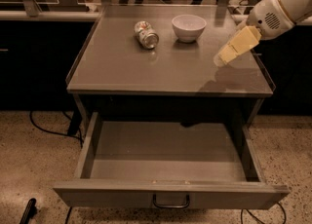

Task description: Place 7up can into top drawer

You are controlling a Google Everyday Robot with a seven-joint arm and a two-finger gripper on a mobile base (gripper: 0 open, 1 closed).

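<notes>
The 7up can (pixel 146 34) lies on its side on the grey tabletop (pixel 146 72), near the back and left of the white bowl. The top drawer (pixel 165 152) is pulled fully open below the table and is empty; its dark loop handle (pixel 170 202) sits at the centre of the front panel. My gripper (pixel 225 56) comes in from the upper right on a white arm. It hangs above the right part of the tabletop, well right of the can and right of the bowl, and holds nothing.
A white bowl (pixel 188 27) stands upright just right of the can. A dark counter runs behind the table, with people's legs and chair bases beyond. Cables lie on the speckled floor on both sides of the drawer.
</notes>
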